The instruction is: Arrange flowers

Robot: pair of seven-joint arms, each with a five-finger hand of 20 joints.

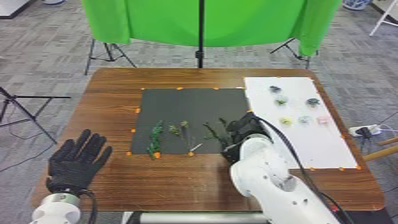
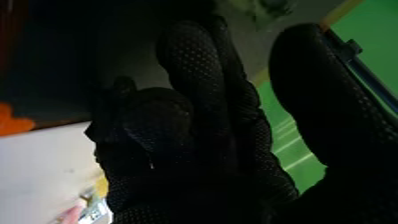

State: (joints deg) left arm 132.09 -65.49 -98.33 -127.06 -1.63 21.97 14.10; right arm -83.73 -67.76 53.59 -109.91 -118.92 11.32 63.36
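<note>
White right arm (image 1: 266,172), nearest the camera in my head view, comes in from the bottom edge. Its right hand (image 1: 244,131) is over the right-hand edge of the dark mat (image 1: 164,104), where the white sheet (image 1: 324,145) begins. A dark green sprig (image 1: 212,132) lies just beside that hand, on its left. Farther left on the mat I record 2 thin stems with small heads (image 1: 175,131) and a longer leafy green sprig (image 1: 155,140). To the right of the hand and beyond it, 6 small flower heads (image 1: 286,121) lie on the sheet, 3 of them in a row. I find the left hand (image 1: 76,162) over the brown table (image 1: 115,187), fingers straight and spread, apart from the mat; the leafy sprig is the nearest piece to it.

Right wrist view: I see the right hand with its fingers (image 2: 189,55) close together and loosely bent, the thumb (image 2: 298,75) standing well apart from them. Beyond the fingertips is a blurred green piece (image 2: 271,7); I cannot tell which piece it is. Whether the hand touches a stem, I cannot tell. Yellow and pink flower heads lie on the sheet near the hand.
</note>
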